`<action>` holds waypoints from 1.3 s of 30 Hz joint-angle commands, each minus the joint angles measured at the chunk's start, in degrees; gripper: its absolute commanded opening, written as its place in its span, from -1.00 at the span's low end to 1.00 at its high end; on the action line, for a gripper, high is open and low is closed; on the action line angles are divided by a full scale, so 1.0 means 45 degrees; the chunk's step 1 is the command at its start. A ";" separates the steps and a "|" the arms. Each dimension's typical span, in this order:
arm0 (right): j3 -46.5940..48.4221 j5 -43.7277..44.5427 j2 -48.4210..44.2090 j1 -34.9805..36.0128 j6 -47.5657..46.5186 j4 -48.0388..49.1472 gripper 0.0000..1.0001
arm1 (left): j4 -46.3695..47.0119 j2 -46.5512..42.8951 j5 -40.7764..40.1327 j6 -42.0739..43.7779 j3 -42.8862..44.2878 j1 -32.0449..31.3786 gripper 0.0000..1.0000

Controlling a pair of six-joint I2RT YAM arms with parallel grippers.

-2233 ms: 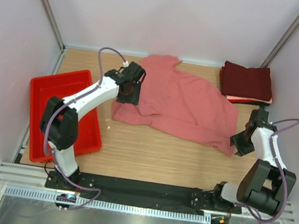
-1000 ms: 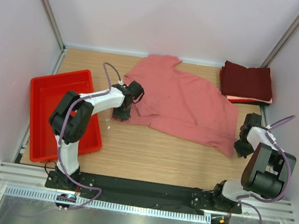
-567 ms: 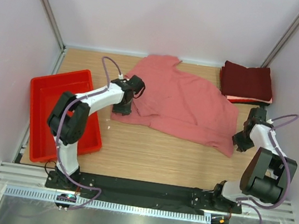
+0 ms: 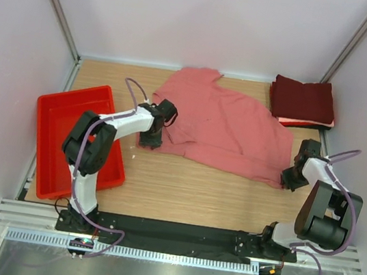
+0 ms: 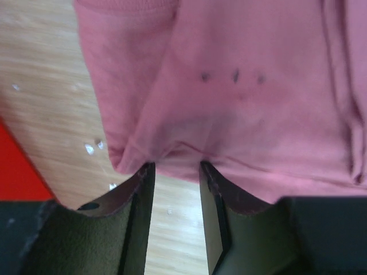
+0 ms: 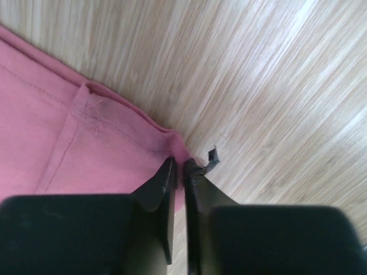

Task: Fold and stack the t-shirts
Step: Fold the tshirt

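Note:
A salmon-pink t-shirt (image 4: pixel 226 127) lies spread and rumpled across the middle of the table. My left gripper (image 4: pixel 150 139) sits at its near left hem. In the left wrist view that gripper (image 5: pixel 176 166) is open, its tips touching the hem of the pink cloth (image 5: pixel 241 86), with bare wood between the jaws. My right gripper (image 4: pixel 287 181) is at the shirt's near right corner. In the right wrist view it (image 6: pixel 179 163) is shut on that corner of the shirt (image 6: pixel 57 143), with pink cloth pinched between the narrow jaws. Folded dark maroon t-shirts (image 4: pixel 303 99) are stacked at the back right over a thin pale layer.
A red plastic tray (image 4: pixel 66 134) lies at the left, close behind my left arm, and its edge (image 5: pixel 14 172) shows in the left wrist view. Small white specks dot the wood near the left hem. Walls close in the table at both sides and the back.
My right gripper has dropped onto the shirt's near right corner and closed on it. My left gripper has come down and a little toward me onto the near left hem, still open.

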 commanded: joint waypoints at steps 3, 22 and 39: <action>0.0193 0.2551 0.0446 0.0059 -0.1151 0.0361 -0.98 | -0.0740 0.0506 -0.2840 -0.0452 -0.0037 -0.0053 -0.23; 0.0856 0.1443 -0.1894 0.0197 -0.1796 -0.1670 -0.39 | -0.1742 -0.2598 -0.2126 -0.0260 0.1131 -0.0620 0.06; 0.4489 0.0172 0.1885 0.0588 -0.0646 -0.1925 -0.10 | -0.0096 0.1888 0.3247 -0.0022 0.5468 0.1782 0.28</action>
